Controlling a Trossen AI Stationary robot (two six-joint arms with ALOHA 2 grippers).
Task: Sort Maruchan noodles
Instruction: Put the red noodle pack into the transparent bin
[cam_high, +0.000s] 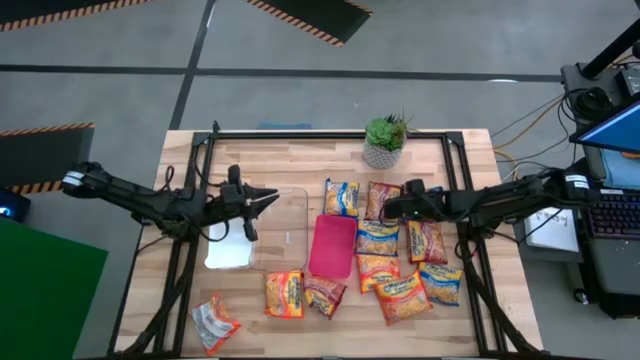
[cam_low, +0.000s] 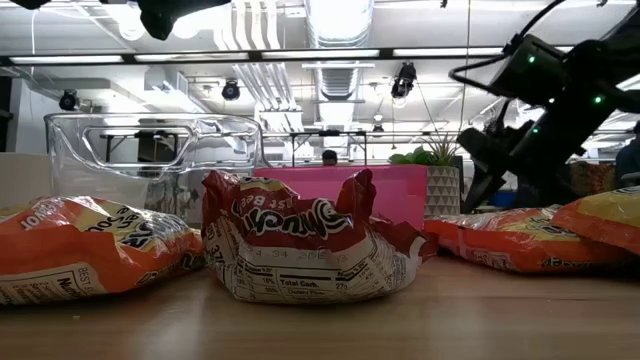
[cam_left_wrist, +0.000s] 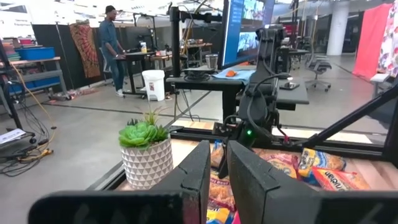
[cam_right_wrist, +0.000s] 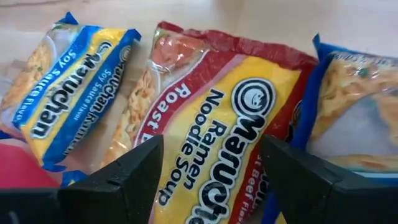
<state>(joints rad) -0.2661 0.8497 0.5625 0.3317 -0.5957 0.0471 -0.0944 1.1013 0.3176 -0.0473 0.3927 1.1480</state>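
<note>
Several Maruchan packets lie flat on the table's right half and near edge. My right gripper (cam_right_wrist: 211, 157) is open and points down over the red Roast Beef packet (cam_right_wrist: 211, 118), also seen in the high view (cam_high: 381, 200), one finger over each side of it. I cannot tell whether the fingers touch it. A blue Soy Sauce packet (cam_right_wrist: 68, 87) lies beside it, and another blue-edged packet (cam_right_wrist: 354, 112) lies on the other side. My left gripper (cam_high: 262, 200) hovers over the clear tray (cam_high: 285, 235). Its fingers (cam_left_wrist: 193, 180) are slightly open and empty, pointing level toward the table's right.
A white tray (cam_high: 228, 252) lies left of the clear one, and a pink tray (cam_high: 333, 245) lies at the table's middle. A potted succulent (cam_high: 384, 140) stands at the far edge. More packets (cam_high: 284, 294) (cam_high: 214, 322) lie near the front edge. A person stands in the room beyond.
</note>
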